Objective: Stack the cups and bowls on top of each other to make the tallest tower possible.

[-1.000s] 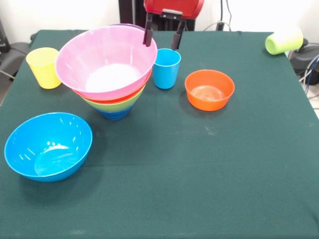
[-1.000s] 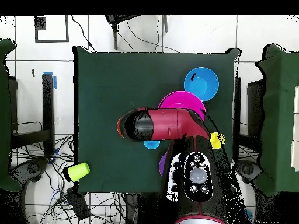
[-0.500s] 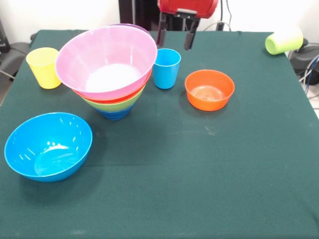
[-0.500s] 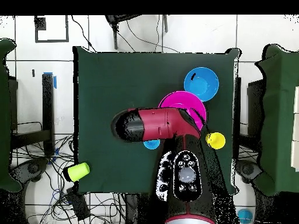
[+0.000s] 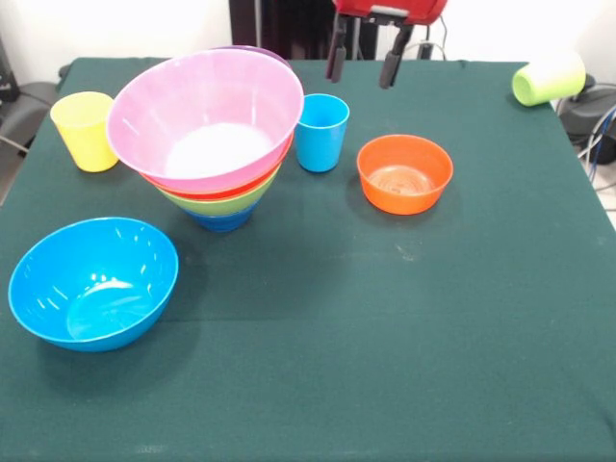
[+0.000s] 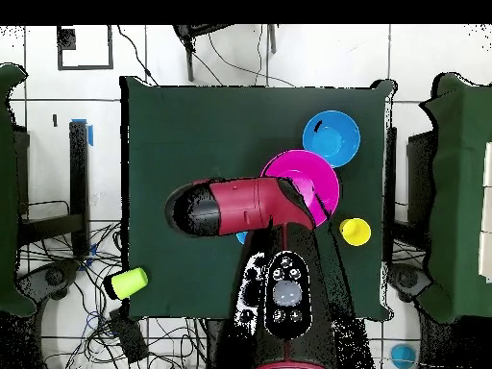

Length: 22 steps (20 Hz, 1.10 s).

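Green cloth covers the worktop [image 5: 385, 318], where our pincer [image 5: 363, 60] hangs with its prongs apart at 12 o'clock, so we judge the small orange bowl [image 5: 404, 173], at 3 o'clock of the tower [image 5: 205, 130], wants a centred, level descent onto its rim.

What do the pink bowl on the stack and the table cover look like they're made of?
The pink bowl looks like thin glossy plastic: a bright patch of light sits in its bottom and its wall seems slightly see-through. The table cover looks like dark green cloth, felt perhaps: matte, no shine, with faint creases and pale specks. Neither can be confirmed by look alone.
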{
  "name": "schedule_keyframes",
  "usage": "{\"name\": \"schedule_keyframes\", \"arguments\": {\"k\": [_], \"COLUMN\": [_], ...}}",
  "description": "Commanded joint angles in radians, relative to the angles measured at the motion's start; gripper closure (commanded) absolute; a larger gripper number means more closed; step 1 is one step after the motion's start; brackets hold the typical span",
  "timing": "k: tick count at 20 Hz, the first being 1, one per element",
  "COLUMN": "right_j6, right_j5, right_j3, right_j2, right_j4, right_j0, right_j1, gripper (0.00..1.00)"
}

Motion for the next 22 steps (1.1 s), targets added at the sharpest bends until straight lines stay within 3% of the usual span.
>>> {"name": "schedule_keyframes", "arguments": {"k": [1, 11, 22], "right_j6": [0.093, 0.114, 0.144], "right_j5": [0.103, 0.006, -0.075], "right_j3": [-0.026, -0.084, -0.109], "right_j2": [0.033, 0.034, -0.009], "right_j4": [0.015, 0.015, 0.001], "right_j0": [0.027, 0.034, 0.074], "right_j1": [0.062, 0.180, 0.230], "gripper": [0.00, 0.00, 0.00]}}
